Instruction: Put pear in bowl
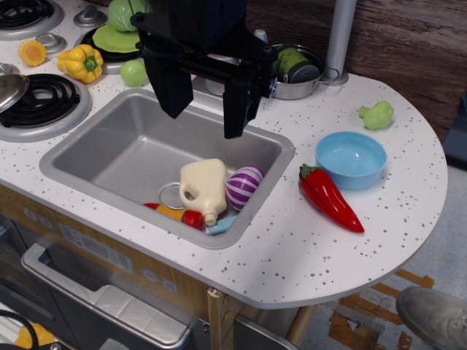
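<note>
The pear (133,72) is a small smooth pale-green fruit lying on the counter behind the sink's far left corner, next to the yellow pepper. The light-blue bowl (351,157) stands on the counter to the right of the sink, with nothing in it. My black gripper (203,98) hangs over the back part of the sink, to the right of the pear and left of the bowl. Its two fingers (169,87) are spread wide apart, with nothing between them.
The sink (109,149) holds a cream jug (203,187), a purple striped onion (243,186) and small red, yellow and blue toys. A red pepper (330,198) lies by the bowl. A bumpy green vegetable (376,114), steel pot (298,71), yellow pepper (81,63), cabbage (125,13) and stove burners (40,98) surround the sink.
</note>
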### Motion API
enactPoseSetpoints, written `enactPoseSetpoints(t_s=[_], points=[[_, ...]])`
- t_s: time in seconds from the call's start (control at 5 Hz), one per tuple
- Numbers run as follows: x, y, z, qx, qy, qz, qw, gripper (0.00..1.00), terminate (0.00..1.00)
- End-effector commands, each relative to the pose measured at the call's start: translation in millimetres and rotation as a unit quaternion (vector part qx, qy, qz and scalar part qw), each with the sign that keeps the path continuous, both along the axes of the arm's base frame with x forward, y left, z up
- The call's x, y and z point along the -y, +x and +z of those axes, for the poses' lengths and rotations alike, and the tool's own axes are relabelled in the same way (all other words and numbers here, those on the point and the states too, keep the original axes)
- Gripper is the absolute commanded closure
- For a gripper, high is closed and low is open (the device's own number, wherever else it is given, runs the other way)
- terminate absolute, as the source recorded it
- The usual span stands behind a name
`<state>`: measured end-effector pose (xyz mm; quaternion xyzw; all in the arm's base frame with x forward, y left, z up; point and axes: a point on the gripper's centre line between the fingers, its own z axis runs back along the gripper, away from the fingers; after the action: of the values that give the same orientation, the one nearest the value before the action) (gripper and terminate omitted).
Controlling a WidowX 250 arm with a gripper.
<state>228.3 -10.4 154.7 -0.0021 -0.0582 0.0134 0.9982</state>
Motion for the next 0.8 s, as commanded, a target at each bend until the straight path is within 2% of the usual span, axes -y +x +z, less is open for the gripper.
enactPoseSetpoints(t_s=[0.0,0.2,0.4,0.6], points=[[0.0,0.0,0.0,0.0,0.0,0.0,1.0,0.0,0.0],[-36.3,23.8,-10.7,0.054,-0.018,0.044,0.9974,0.0,0.0],[-74.2,60.3,-18.4,0.113,0.004,0.104,0.9881,0.0,0.0],[-115.0,100.6,-27.3,0.165,0.013,0.167,0.9719,0.0,0.0]])
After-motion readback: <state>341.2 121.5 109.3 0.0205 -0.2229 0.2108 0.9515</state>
